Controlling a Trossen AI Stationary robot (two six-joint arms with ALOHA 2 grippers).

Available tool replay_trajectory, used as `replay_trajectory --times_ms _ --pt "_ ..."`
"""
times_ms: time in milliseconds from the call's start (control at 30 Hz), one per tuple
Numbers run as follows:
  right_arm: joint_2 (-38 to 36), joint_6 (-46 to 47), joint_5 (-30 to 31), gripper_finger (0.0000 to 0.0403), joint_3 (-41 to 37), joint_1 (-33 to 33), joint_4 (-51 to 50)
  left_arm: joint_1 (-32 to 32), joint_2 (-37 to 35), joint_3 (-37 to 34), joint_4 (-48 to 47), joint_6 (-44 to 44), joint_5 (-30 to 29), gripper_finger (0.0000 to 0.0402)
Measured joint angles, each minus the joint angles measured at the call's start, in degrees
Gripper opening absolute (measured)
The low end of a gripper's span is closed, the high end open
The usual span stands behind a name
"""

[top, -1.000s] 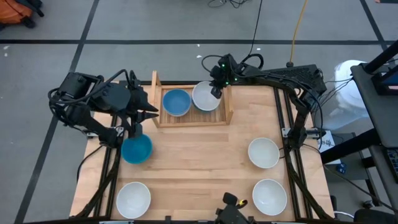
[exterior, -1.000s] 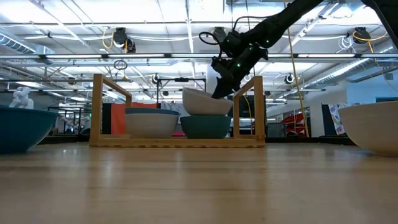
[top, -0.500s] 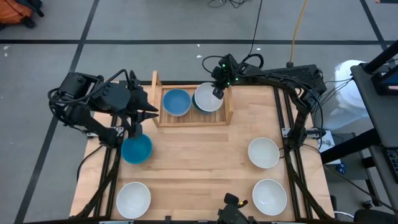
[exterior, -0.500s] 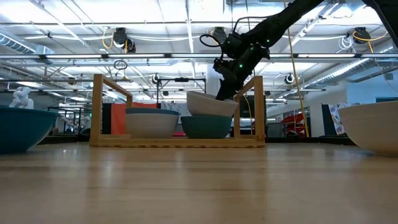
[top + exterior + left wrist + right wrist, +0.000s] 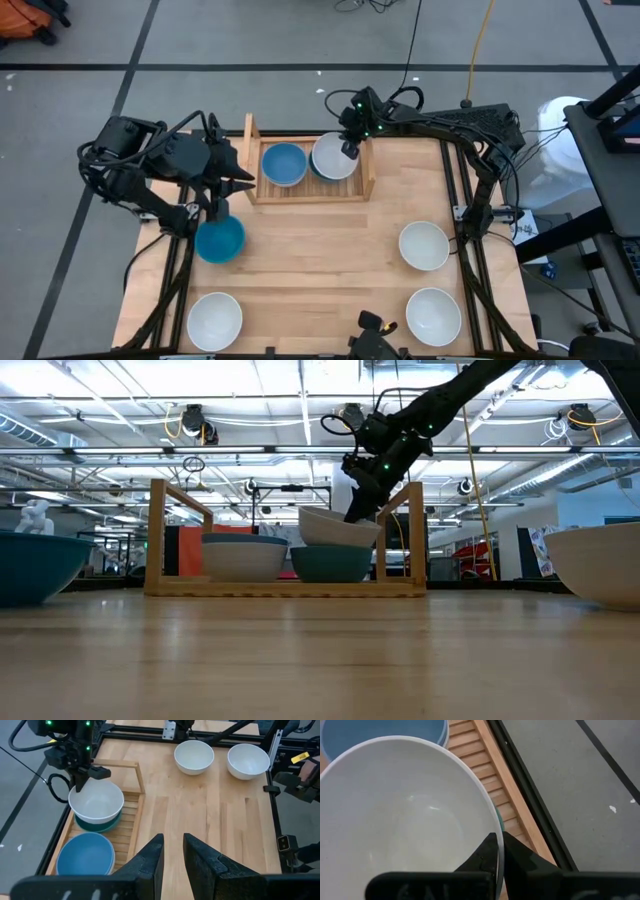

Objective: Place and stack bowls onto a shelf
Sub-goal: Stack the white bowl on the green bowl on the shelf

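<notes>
right gripper clamped on white bowl rim, settling it tilted into green bowl on the shelf to stack. left gripper apart beside shelf, over bare table.

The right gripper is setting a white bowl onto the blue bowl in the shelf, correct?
Not quite. The right gripper is setting the white bowl onto the dark green bowl, as the low view shows. The blue bowl sits beside that stack in the shelf.
</notes>
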Motion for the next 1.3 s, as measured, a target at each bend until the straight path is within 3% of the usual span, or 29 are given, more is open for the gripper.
replay_trajectory --times_ms 367,867,1067,1300 --pt "-0.09 -1.90 0.05 0.0015 0.01 0.05 -2.66 0.00 0.00 0.00 0.00 0.03 0.04 0.0079" --pt "0.02 -1.59 0.08 0.0096 -0.07 0.16 -0.80 0.00 0.00 0.00 0.00 0.16 0.21 0.0079" --pt "-0.28 -2.08 0.02 0.0109 -0.11 0.48 3.97 0.00 0.00 0.00 0.00 0.41 0.19 0.0079" --pt "-7.10 -5.55 0.05 0.0103 -0.11 2.78 5.28 0.76 0.02 0.00 0.00 2.07 -3.30 0.0079"
